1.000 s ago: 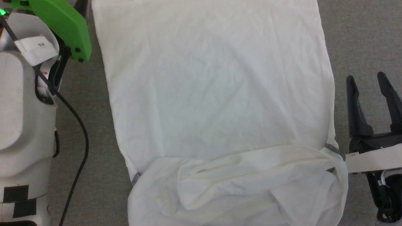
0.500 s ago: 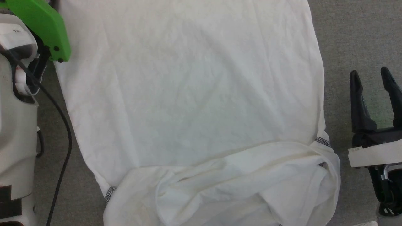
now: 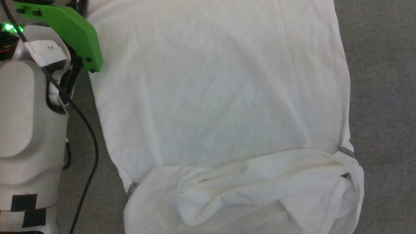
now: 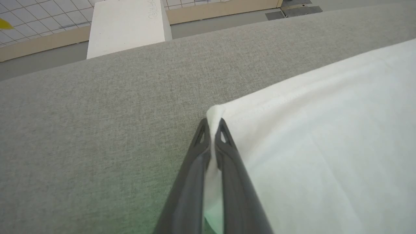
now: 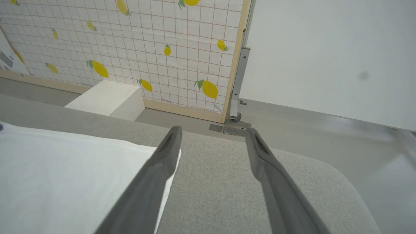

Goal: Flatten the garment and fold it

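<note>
L claw (image 4: pixel 212 123) nips garment (image 4: pixel 325 146) corner; R claw (image 5: pixel 213 130) spread.

A smooth, rounded pale grey forearm shell (image 3: pixel 22 110) bears two black square patches (image 3: pixel 23 202). By it are a flat bright green plastic plate (image 3: pixel 70 31) with small dark screws (image 3: pixel 88 59), a white label tab (image 3: pixel 48 51), a glowing green light (image 3: pixel 6 28) and a thin black cable (image 3: pixel 92 143). The left gripper (image 4: pixel 212 121) has long dark grey fingers (image 4: pixel 191 169) with triangular cut-outs at the tips.
</note>
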Controlling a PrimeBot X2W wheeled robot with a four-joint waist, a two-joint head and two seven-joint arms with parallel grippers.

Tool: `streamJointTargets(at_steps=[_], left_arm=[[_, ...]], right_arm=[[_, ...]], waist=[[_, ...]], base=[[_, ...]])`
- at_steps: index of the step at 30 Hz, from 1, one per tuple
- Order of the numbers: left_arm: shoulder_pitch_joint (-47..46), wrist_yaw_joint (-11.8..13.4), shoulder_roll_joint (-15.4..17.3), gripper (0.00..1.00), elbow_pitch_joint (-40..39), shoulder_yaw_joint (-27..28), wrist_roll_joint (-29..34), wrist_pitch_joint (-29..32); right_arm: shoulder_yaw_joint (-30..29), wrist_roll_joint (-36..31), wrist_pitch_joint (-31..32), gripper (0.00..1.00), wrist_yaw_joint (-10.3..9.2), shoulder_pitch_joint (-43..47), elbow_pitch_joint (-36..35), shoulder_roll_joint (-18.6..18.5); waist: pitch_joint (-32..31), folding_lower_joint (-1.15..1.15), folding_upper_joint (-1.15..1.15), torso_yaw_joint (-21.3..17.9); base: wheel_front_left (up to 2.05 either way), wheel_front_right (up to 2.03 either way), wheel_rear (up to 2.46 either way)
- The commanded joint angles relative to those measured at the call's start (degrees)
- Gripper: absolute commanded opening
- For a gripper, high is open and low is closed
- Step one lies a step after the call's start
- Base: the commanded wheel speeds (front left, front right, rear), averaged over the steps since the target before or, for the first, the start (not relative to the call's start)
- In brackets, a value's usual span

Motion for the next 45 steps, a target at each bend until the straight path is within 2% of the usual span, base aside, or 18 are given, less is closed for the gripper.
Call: streamJointTargets(at_steps=[1,6,11,20,29,30,31,32,39,45], left_arm=[[0.5,0.1,-0.4,0.00,0.0,-0.2,-0.3,-0.7],[0.2,-0.3,-1.7,0.00,-0.1,-1.7,-0.3,-1.9],[-1.1,-0.6,-3.5,0.00,0.0,-3.5,0.0,-3.3],[-4.6,-2.2,-6.6,0.00,1.3,-7.4,0.6,-5.3],[-6.3,-3.0,-8.4,0.00,3.4,-9.8,0.9,-7.5],[-6.4,-3.0,-8.5,0.00,3.6,-9.8,0.8,-7.7],[-6.5,-3.1,-8.5,0.00,3.9,-9.9,0.7,-7.8],[-6.7,-3.1,-8.5,0.00,4.2,-9.9,0.7,-7.9],[-7.0,-2.8,-7.8,0.00,5.6,-9.2,0.1,-9.0],[-7.5,-1.1,-6.8,0.00,4.8,-6.4,-0.3,-13.5]], right_arm=[[1.0,1.3,3.7,1.00,-0.09,-3.3,1.5,0.0],[4.7,2.7,18.3,1.00,-0.09,-13.7,8.7,0.1],[5.0,-0.4,26.0,1.00,-0.09,-20.5,16.2,2.9],[5.0,-6.9,31.3,1.00,-0.09,-24.1,23.5,3.9],[3.1,-10.3,30.7,1.00,-0.09,-25.3,27.4,5.0],[2.8,-10.6,30.9,0.73,-0.09,-25.3,27.8,5.1],[2.3,-11.0,30.8,0.12,-0.09,-25.5,28.2,5.4],[1.8,-11.4,30.6,0.00,-0.09,-25.7,28.4,5.6],[0.1,-12.7,27.5,0.00,-0.09,-26.2,29.6,6.5],[-1.7,-12.2,21.4,0.00,-0.09,-26.6,31.0,6.9]], waist=[[-0.4,0.00,0.00,1.5],[0.4,0.00,0.00,3.6],[2.3,0.00,0.00,6.3],[5.8,0.00,0.00,11.1],[7.5,0.00,0.00,13.9],[7.5,0.00,0.00,14.0],[7.5,0.00,0.00,14.1],[7.5,0.00,0.00,14.2],[5.3,0.00,0.00,13.4],[1.3,0.00,0.00,11.8]], base=[[0.00,0.00,0.00],[0.00,0.00,0.00],[0.00,0.00,0.00],[0.00,0.00,0.00],[0.00,0.00,0.00],[0.00,0.00,0.00],[0.00,0.00,0.00],[0.00,0.00,0.00],[0.00,0.00,0.00],[0.00,0.00,0.00]])
